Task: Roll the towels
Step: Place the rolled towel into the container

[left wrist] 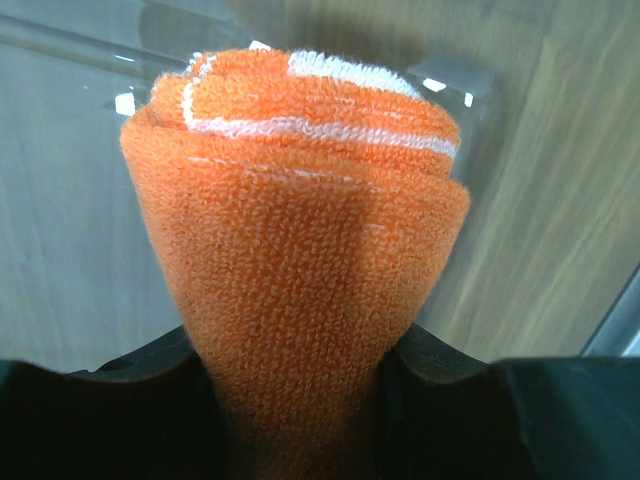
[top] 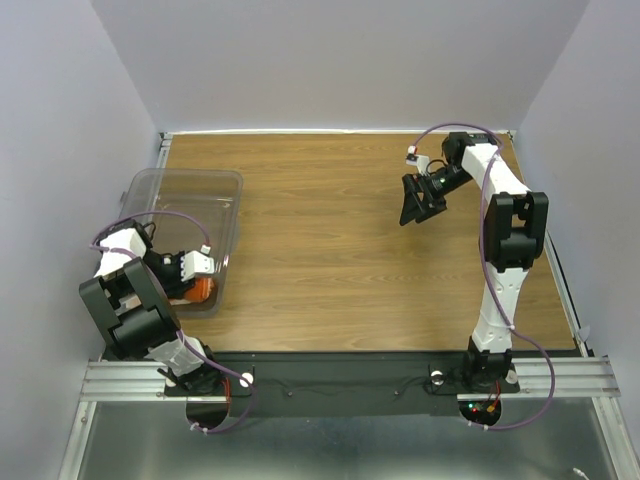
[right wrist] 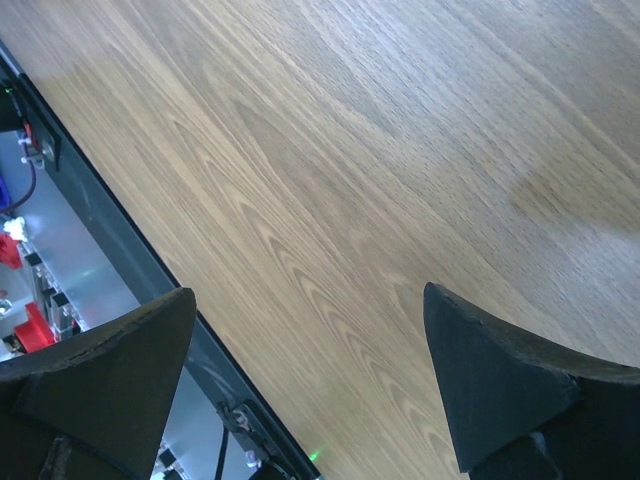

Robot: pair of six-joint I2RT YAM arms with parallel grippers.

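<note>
The orange towel (left wrist: 300,230) is rolled into a tight bundle with white stripes at its end. My left gripper (left wrist: 295,400) is shut on it, both black fingers pressing its sides. In the top view only a bit of orange towel (top: 200,290) shows at the left gripper (top: 192,280), inside the near end of the clear plastic tub (top: 185,185). My right gripper (top: 415,205) hangs above the wooden table at the far right; it is open and empty, and nothing lies between the fingers (right wrist: 500,380) in the right wrist view.
The clear tub stands at the table's left edge. The wooden table (top: 340,250) is bordered by a black strip and metal rail at the near edge (top: 350,375). Grey walls enclose the left, right and back.
</note>
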